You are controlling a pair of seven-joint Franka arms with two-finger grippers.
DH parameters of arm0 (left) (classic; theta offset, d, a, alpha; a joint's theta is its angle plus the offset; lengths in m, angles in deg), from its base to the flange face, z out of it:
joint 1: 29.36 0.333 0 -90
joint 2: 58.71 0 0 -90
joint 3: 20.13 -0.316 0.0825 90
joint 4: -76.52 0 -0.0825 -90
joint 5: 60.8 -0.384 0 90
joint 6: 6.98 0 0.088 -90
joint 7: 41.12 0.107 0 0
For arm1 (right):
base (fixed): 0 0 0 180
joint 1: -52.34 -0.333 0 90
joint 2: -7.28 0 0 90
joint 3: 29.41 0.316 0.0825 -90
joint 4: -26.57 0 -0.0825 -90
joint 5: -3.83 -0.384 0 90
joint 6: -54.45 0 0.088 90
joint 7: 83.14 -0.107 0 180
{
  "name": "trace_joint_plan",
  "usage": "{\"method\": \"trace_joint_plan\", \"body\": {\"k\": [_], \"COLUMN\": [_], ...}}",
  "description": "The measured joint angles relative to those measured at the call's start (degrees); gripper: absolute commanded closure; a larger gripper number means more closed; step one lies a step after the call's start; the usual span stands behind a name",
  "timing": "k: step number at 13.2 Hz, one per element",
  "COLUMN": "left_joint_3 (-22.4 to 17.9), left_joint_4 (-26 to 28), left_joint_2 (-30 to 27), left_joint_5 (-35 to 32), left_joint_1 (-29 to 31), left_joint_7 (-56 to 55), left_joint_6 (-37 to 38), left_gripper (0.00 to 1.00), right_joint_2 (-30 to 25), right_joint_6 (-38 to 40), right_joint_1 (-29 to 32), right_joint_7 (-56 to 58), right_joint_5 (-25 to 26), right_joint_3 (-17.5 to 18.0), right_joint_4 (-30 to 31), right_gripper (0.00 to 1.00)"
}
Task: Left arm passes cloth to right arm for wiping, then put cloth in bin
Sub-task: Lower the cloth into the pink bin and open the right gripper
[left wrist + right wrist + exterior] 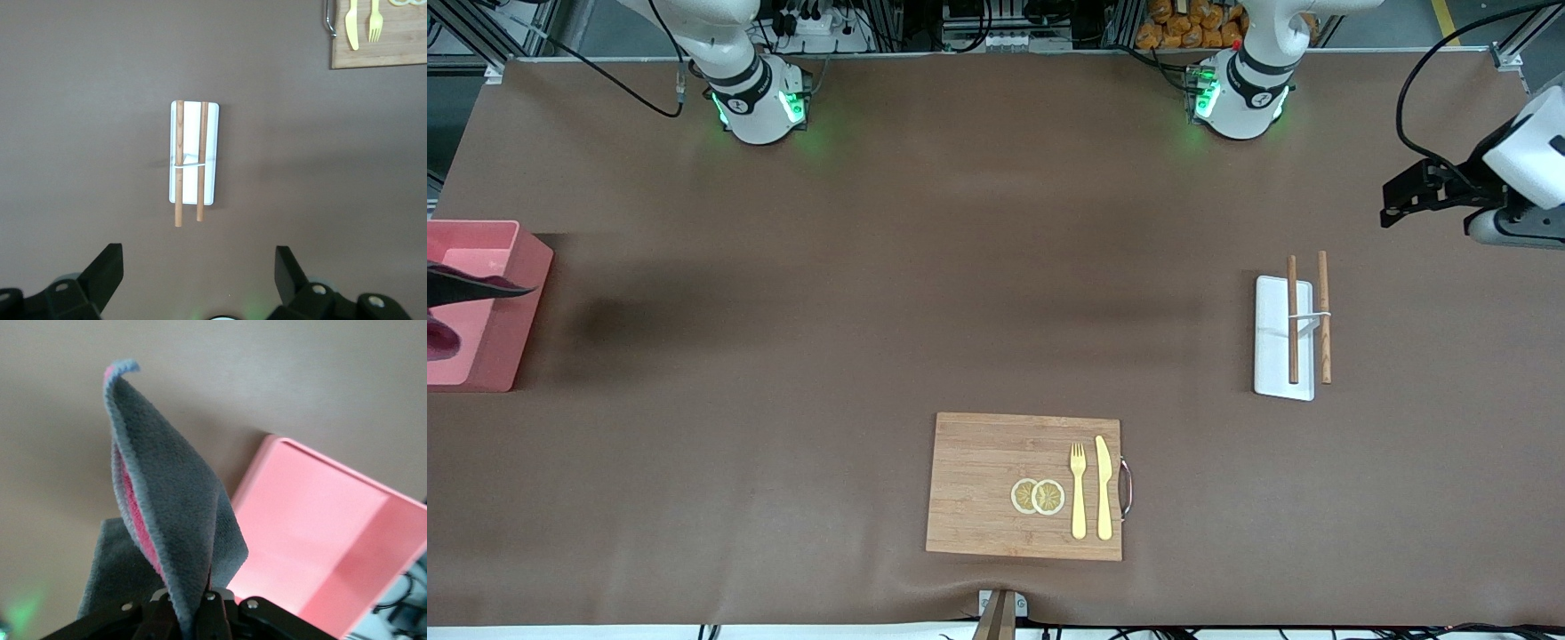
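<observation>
My right gripper (197, 613) is shut on the cloth (173, 513), a grey rag with a magenta inner face that stands folded out from the jaws. The cloth (471, 283) hangs over the salmon-pink bin (503, 356) at the right arm's end of the table; the bin's inside (313, 540) shows beside the cloth in the right wrist view. The right gripper itself is cut off in the front view. My left gripper (1396, 200) waits open and holding nothing, high over the left arm's end of the table, its fingers (107, 270) spread wide.
A white tray (1272, 338) carrying two brown sticks (1292, 320) lies toward the left arm's end, and also shows below the left gripper as the tray (210, 133). A bamboo cutting board (978, 484) with lemon slices (1038, 496), a fork (1078, 489) and a knife (1104, 487) sits nearest the front camera.
</observation>
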Motion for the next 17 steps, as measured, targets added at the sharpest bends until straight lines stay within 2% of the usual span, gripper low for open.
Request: {"method": "trace_joint_plan", "body": {"k": [7,8,9,10,17], "left_joint_3": [-0.05,-0.01,0.11,0.38,1.17], "left_joint_4": [-0.29,-0.33,-0.37,-0.4,-0.44], "left_joint_2": [0.0,0.0,0.0,0.0,0.0], "left_joint_5": [0.0,0.0,0.0,0.0,-0.58], "left_joint_1": [0.08,0.03,-0.1,-0.23,-0.19], "left_joint_7": [0.03,0.09,0.11,0.11,0.11], "left_joint_6": [0.0,0.0,0.0,0.0,0.0], "left_gripper": [0.0,0.0,0.0,0.0,0.0], "right_joint_2": [6.86,8.36,9.51,10.28,10.34], "right_joint_6": [-14.59,-16.29,-17.01,-17.42,-14.85], "right_joint_1": [11.62,12.45,12.69,12.67,12.03], "right_joint_7": [16.53,17.35,17.4,17.39,17.32], "right_joint_5": [0.03,0.01,0.01,0.0,-1.23], "right_joint_3": [-0.05,-0.03,-0.01,0.15,1.02], "right_joint_4": [-0.1,-0.11,-0.12,-0.15,-2.25], "right_gripper": [0.99,0.73,0.28,0.0,0.0]}}
